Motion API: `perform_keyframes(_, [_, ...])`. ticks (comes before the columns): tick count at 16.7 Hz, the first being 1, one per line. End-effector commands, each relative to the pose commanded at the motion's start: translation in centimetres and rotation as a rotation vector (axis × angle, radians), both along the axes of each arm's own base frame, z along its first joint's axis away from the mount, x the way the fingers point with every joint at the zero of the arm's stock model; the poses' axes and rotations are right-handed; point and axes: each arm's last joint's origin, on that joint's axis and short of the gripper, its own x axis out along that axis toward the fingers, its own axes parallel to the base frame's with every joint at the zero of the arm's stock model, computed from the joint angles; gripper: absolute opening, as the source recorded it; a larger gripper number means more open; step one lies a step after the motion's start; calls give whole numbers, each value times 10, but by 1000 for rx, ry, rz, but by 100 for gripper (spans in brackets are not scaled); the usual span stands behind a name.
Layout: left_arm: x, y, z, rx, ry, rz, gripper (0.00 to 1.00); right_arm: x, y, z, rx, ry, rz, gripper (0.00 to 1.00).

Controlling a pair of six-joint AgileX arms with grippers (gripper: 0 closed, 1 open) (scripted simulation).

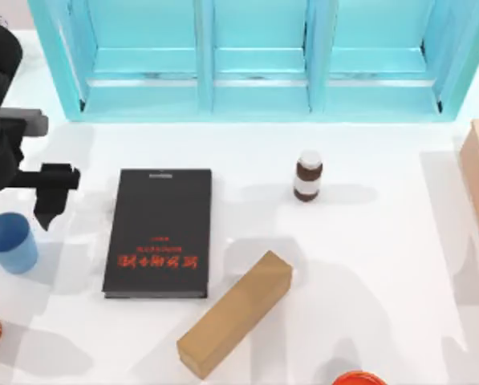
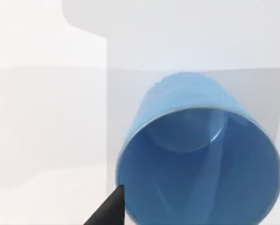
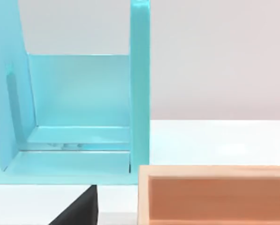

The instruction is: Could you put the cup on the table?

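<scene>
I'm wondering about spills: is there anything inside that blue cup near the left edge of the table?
No, the left wrist view looks straight into the cup and shows only its bare blue walls and bottom.

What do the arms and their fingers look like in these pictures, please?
The left arm is matte black with rounded, bulky housings and a grey block at the wrist. The left gripper is also black, boxy, ending in tapered, pointed fingers. No cables or markings are visible. In the right wrist view a similar black, wedge-shaped finger shows.
</scene>
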Motion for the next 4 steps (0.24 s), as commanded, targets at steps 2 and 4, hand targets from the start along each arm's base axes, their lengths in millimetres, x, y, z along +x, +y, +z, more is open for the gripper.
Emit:
perform_keyframes(2, [0, 0, 0, 0, 0, 0, 100, 0, 0, 0, 0, 0, 0, 100])
perform_keyframes(4, [0, 0, 0, 0, 0, 0, 100, 0, 0, 0, 0, 0, 0, 100])
